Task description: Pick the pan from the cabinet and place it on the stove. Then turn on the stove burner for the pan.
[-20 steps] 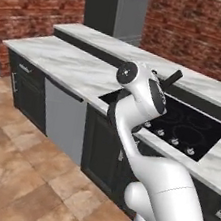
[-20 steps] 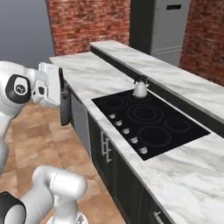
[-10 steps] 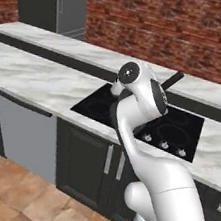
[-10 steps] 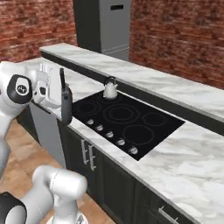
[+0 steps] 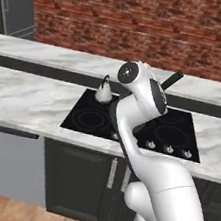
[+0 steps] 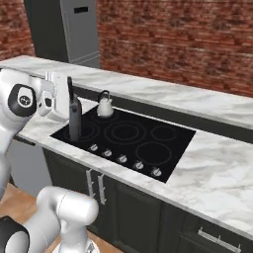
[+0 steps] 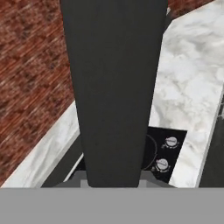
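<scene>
**First onlooker:** What is on the counter [image 6: 217, 163]?

**Second onlooker:** A white marble counter runs along a red brick wall [image 6: 188, 39]. A flat black glass stove [image 6: 170, 148] is set into it, marked with thin grey rings. A row of small silver knobs [image 6: 122, 158] lines the stove's front edge. A small silvery kettle [image 6: 104, 105] stands on the stove near its back left corner. A tall grey fridge [image 6: 64, 29] stands beyond the counter's left end.

**First onlooker:** Where is the pan?

**Second onlooker:** The pan [image 6: 75, 120] is in the air, off the stove. It is dark grey and turned upright on its edge, so from the right base camera it looks like a narrow dark bar. From there it is seen against the stove's front left corner. Its thin handle [image 5: 172, 81] points upward and shows past the arm's white elbow from the left base camera. In the hand camera the pan [image 7: 113, 87] is a broad dark strip down the middle, with two knobs and marble beside it.

**First onlooker:** And the gripper?

**Second onlooker:** The gripper [image 6: 66, 101] is pinching the pan, which hangs from the white hand. The fingertips show on either side of the pan.

**First onlooker:** Is the burner covered?

**Second onlooker:** No. The centre stove burner [image 6: 125, 132] is bare, and the pan is apart from it, to its left.
</scene>
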